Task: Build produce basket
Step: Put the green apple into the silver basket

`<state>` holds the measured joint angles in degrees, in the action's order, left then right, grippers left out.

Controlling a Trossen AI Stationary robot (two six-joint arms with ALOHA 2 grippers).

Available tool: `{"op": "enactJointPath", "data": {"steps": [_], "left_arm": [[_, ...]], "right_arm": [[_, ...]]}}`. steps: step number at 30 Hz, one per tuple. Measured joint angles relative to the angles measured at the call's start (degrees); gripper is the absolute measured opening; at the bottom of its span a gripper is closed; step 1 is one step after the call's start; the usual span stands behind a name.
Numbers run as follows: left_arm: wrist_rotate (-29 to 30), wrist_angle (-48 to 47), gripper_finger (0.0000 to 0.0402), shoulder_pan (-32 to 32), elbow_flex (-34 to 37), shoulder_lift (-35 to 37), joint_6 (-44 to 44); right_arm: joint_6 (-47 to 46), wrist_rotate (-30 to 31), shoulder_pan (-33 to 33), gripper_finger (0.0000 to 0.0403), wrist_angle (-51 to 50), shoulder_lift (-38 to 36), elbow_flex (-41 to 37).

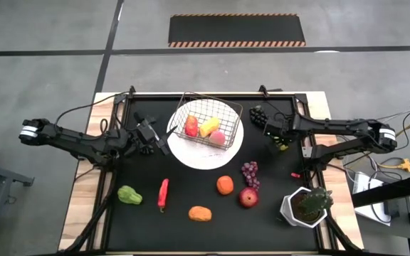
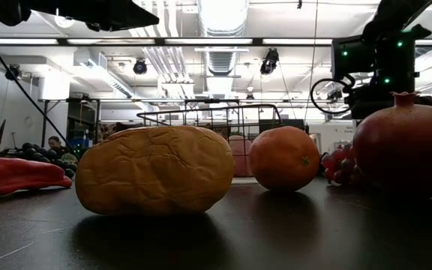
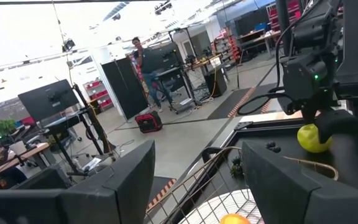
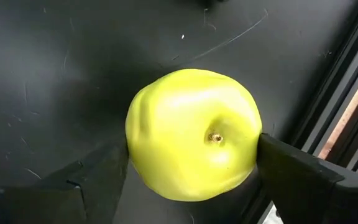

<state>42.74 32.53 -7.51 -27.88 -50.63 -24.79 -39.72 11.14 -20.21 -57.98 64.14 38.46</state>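
The wire basket (image 1: 208, 121) stands on a round white plate (image 1: 191, 155) at the table's far middle. It holds a red-orange fruit (image 1: 191, 126), a yellow mango (image 1: 209, 127) and a pink peach (image 1: 218, 137). My right gripper (image 1: 281, 141) is right of the plate, shut on a yellow-green apple (image 4: 194, 134). My left gripper (image 1: 155, 136) is open and empty at the basket's left side; the basket's rim shows beyond its fingers in the left wrist view (image 3: 225, 158). My right gripper pinches the yellow-green apple between its two fingers, one on each opposite side (image 4: 132, 146). The fingers come from above, pointing down. The apple's dimpled end (image 4: 214, 137) faces up toward the wrist. I cannot tell whether the apple is clear of the table.
Dark grapes (image 1: 258, 114) lie far of my right gripper. Near side: purple grapes (image 1: 250, 173), an orange (image 1: 224, 185), a red fruit (image 1: 248, 197), an orange-yellow fruit (image 1: 200, 212), a red pepper (image 1: 163, 193), a green pepper (image 1: 129, 195). A potted plant (image 1: 308, 206) stands near right.
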Motion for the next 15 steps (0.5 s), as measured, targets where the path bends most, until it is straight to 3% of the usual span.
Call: {"op": "enactJointPath", "data": {"steps": [10, 15], "left_arm": [[0.00, 0.00, 0.0221, 0.00, 0.07, 0.00, 0.01], [0.00, -0.02, 0.0221, 0.00, 0.07, 0.00, 0.01]], "right_arm": [[1.72, -0.27, 0.02, 0.0294, 0.41, -0.04, 0.14], [3.07, -2.29, 0.06, 0.0293, -1.67, 0.16, 3.84]]}}
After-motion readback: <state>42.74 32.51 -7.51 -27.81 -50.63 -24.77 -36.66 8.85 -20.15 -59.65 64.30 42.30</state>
